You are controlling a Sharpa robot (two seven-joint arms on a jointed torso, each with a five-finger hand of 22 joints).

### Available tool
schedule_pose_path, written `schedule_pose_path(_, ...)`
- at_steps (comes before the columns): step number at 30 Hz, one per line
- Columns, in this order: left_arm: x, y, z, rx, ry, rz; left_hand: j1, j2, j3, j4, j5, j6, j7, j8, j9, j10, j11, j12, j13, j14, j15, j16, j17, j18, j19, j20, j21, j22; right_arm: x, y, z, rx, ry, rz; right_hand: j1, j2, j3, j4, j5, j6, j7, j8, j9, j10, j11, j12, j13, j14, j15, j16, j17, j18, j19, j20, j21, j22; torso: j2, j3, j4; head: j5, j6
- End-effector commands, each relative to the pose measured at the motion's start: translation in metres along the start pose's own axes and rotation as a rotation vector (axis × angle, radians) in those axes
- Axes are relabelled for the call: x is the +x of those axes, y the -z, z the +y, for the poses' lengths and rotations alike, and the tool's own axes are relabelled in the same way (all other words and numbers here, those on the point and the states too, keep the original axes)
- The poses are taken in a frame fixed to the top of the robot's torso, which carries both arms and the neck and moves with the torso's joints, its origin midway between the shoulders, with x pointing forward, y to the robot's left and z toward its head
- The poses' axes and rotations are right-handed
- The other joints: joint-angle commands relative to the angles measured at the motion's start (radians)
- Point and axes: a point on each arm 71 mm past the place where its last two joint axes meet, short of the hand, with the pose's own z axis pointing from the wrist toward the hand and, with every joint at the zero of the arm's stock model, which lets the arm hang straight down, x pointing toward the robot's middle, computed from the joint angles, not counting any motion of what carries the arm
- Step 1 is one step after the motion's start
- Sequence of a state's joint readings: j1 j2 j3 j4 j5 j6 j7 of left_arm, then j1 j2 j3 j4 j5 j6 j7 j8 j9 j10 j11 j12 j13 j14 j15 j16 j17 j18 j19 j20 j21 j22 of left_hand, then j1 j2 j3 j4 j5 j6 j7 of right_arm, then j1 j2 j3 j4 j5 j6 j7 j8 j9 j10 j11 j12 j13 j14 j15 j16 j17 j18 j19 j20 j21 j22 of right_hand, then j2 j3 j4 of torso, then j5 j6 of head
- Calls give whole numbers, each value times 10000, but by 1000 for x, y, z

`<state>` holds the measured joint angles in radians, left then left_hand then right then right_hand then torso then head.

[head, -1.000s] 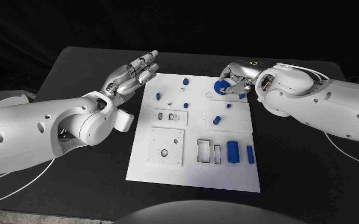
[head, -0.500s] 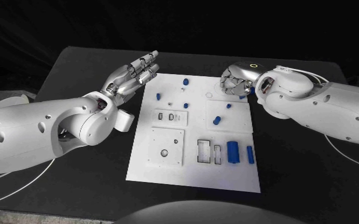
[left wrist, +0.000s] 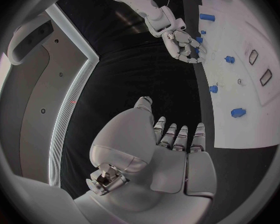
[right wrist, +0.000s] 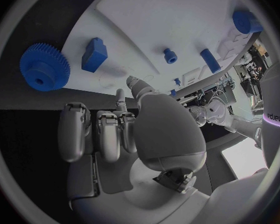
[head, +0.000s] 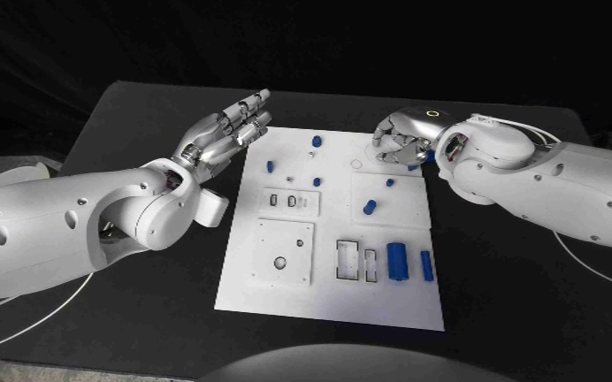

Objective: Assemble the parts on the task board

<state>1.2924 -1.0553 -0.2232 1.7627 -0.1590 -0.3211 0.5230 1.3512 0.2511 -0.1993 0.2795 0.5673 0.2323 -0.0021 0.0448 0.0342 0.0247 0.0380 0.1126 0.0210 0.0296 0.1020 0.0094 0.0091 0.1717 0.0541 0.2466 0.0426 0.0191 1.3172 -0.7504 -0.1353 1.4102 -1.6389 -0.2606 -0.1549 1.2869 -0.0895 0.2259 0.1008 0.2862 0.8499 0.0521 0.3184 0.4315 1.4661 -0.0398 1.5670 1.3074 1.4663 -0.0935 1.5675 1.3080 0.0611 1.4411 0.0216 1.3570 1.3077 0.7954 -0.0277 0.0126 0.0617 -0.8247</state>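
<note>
— Where is the right hand [head: 398,145]?

— Over the far right corner of the task board [head: 329,302], fingers curled in toward the palm. From the head camera I cannot tell whether it has hold of anything. The right wrist camera shows its fingers [right wrist: 99,134] bent inward with nothing between them.

— And the gear?

— The blue gear [right wrist: 45,67] lies at the board's edge, partly over the black table [head: 141,117], apart from those fingers. Just beside it on the white surface sits a small blue block [right wrist: 93,54], then a little blue peg [right wrist: 170,56] and a short blue cylinder [right wrist: 209,60] further along.

— The left hand?

— The left hand [head: 230,130] hovers beside the board's far left corner, fingers straight and slightly spread, holding nothing — the left wrist camera shows the flat palm [left wrist: 171,164] bare.

— What else is on the board?

— In the near half, a larger blue cylinder [head: 397,260] and a slimmer blue bar [head: 426,264] lie side by side, next to two rectangular slots [head: 355,259]. A square plate with a round hole [head: 283,250] sits to their left. Small blue pieces dot the far half: one near the top edge [head: 314,140], one by the left edge [head: 269,165], one at mid-board [head: 369,207].
</note>
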Motion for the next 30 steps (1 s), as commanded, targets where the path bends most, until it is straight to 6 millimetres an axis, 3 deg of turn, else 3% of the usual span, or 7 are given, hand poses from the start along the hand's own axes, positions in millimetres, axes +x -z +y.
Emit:
schedule_pose_path(1,2,0,0,55,111,216,79,33,73,6,43,28,-36,39,4,13,45,51,9,-12,90,2,15,102,12,30,30,14,-13,1,0,7,-73,-775,-198,-10,-11,172,-199,-148,34,-208,-144,1047,102,38,2634,1045,88,33,2628,-23,-11,65,-57,1342,-1,-3,-6,-13,21)
schedule_pose_path(5,2,0,0,37,115,227,79,33,73,6,43,28,-36,39,4,13,45,51,9,-12,90,2,15,102,12,30,30,14,-34,4,-1,87,-222,-1300,-331,-58,-35,369,-409,-204,50,-440,-325,1047,118,38,2634,1045,104,33,2628,-21,1,84,-74,1352,-2,8,0,-60,46)
schedule_pose_path(9,2,-1,0,11,119,239,81,33,75,7,43,29,-37,40,4,14,47,56,10,-6,93,4,17,102,17,33,33,15,-59,9,-7,353,-367,-1575,-366,-117,-34,516,-554,-438,48,-829,-614,1047,124,38,2634,1045,108,33,2628,-22,19,92,-82,1371,-14,-15,8,-120,52)
schedule_pose_path(12,2,-1,1,-6,118,244,81,33,75,7,43,29,-37,40,4,14,47,56,10,-6,93,4,17,102,17,33,33,15,-71,15,-14,604,-282,-1585,-312,-139,-9,564,-651,-542,-87,-1099,-838,1047,34,38,2634,1045,55,33,2628,-9,6,60,-129,1363,-16,-15,0,-149,66)
schedule_pose_path(21,4,-3,1,-33,133,293,82,32,76,8,44,34,-38,42,5,15,48,60,11,-2,96,5,18,102,20,35,35,16,-77,31,-41,1314,449,-1007,-190,-208,0,572,-778,-507,-117,-1317,-1066,1047,-12,38,2634,1045,7,33,2628,21,-59,6,-274,1306,-1,11,12,-201,125)
schedule_pose_path(26,5,-3,3,-53,155,332,83,32,77,8,44,35,-39,43,5,15,50,60,11,0,98,6,19,102,22,36,37,17,-73,41,-57,1662,672,-727,-153,-254,-19,588,-863,-507,-130,-1402,-1153,1047,-15,38,2634,1045,-10,33,2628,20,-60,-6,-292,1306,-7,5,12,-220,145)
schedule_pose_path(30,5,-3,4,-72,171,354,86,32,80,6,51,31,-40,43,4,16,53,63,11,1,102,6,19,102,23,39,37,17,-67,48,-67,1816,752,-652,-100,-352,-95,659,-1167,-335,-64,-1455,-1265,1047,16,38,2634,1045,-12,33,2628,-33,63,-22,-114,1419,8,10,9,-231,158)
